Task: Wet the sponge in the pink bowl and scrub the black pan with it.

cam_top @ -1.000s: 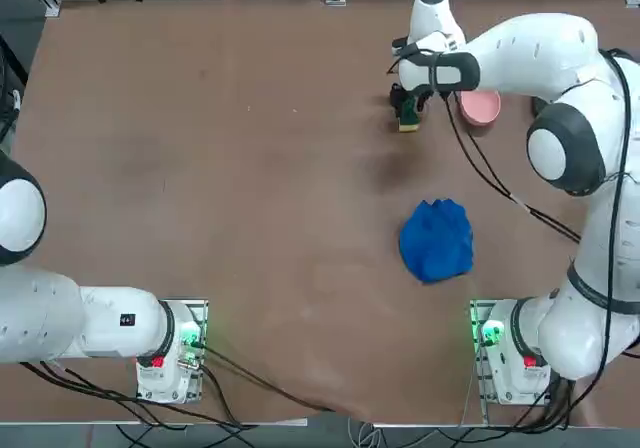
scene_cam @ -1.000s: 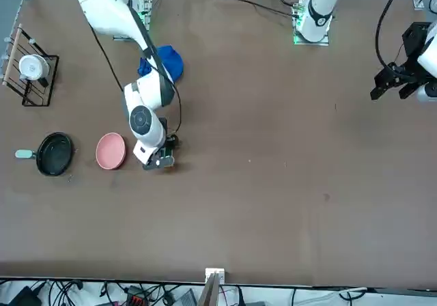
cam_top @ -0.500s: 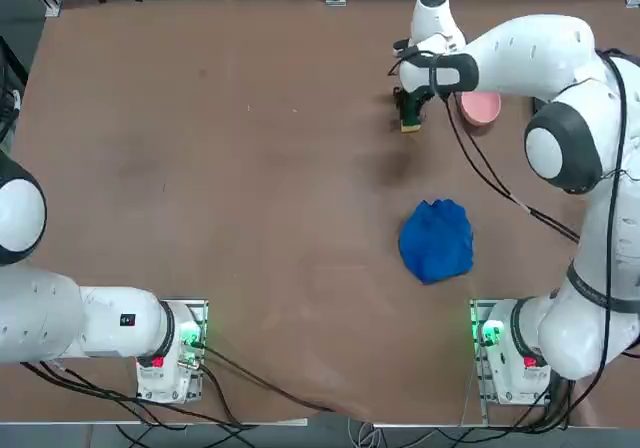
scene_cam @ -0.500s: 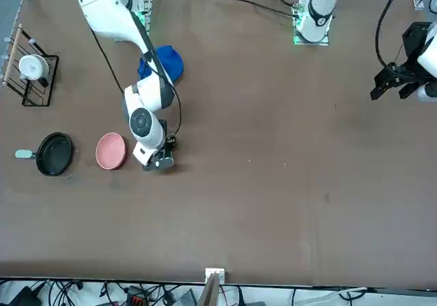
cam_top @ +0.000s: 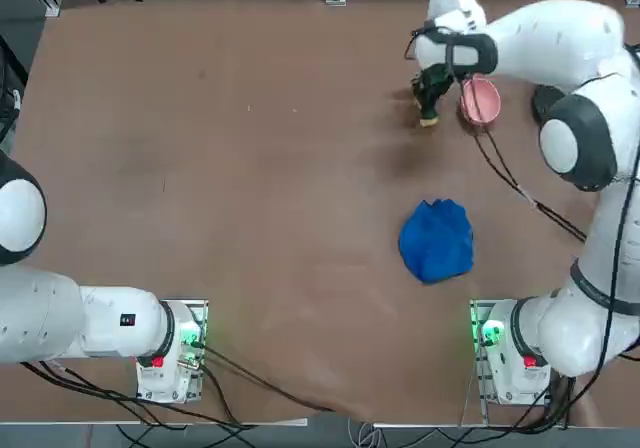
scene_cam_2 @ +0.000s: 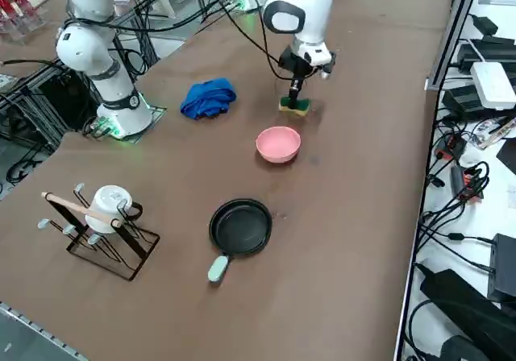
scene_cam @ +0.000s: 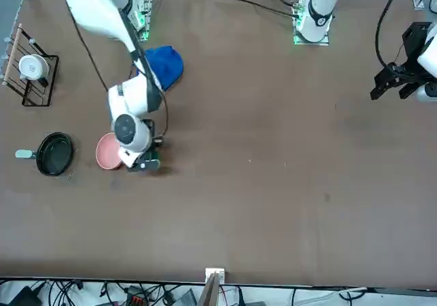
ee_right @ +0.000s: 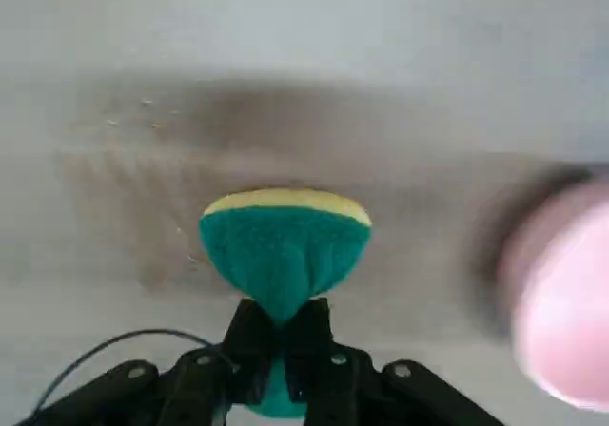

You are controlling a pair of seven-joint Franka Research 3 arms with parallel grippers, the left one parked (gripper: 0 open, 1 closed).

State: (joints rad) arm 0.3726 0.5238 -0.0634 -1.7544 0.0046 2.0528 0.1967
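The right tool is clenched on the sponge, pinching it at its narrow waist so the green body bulges out past the fingertips, yellow layer on the far side. From the side, the tool points down and the sponge hangs at its tip just above the tabletop; whether it touches the surface cannot be told. From overhead, the sponge is just beside the bowl, on the side away from the pan. The bowl stands between sponge and pan, whose pale handle points away from the bowl. A blue cloth lies bunched nearer the arm's base, well apart from the sponge. A wire rack with a white cup stands farther off beyond the pan.
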